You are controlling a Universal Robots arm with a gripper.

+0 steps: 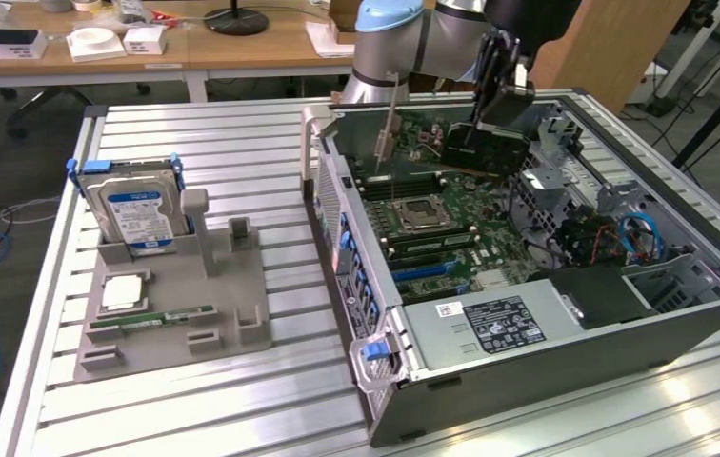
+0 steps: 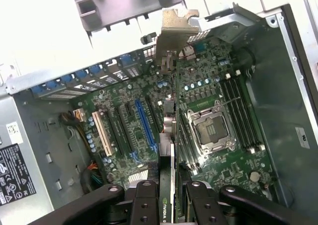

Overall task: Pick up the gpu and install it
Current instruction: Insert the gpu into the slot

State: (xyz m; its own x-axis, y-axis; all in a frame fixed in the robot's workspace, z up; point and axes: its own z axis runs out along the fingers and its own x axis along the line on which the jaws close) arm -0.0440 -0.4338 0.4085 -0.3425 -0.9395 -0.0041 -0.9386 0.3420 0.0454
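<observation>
On my feed the slatted metal table (image 1: 208, 143) has a grey holder (image 1: 227, 286) sitting lower left and the open case (image 1: 564, 381) lying on its side, right.

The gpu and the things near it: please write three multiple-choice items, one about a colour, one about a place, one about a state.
1. What colour is the label on the hard drive?
A. Red
B. Yellow
C. Blue and white

2. Where is the gpu?
A. Next to the hard drive
B. In the claw, over the open case
C. Lying flat behind the case

3. How is the claw?
A. Shut on the gpu
B. Open and empty
C. Shut on the hard drive

Answers:
1 C: the label facing the exterior view is blue and white.
2 B: the card hangs in the claw above the motherboard.
3 A: its fingers press both faces of the card.
</observation>
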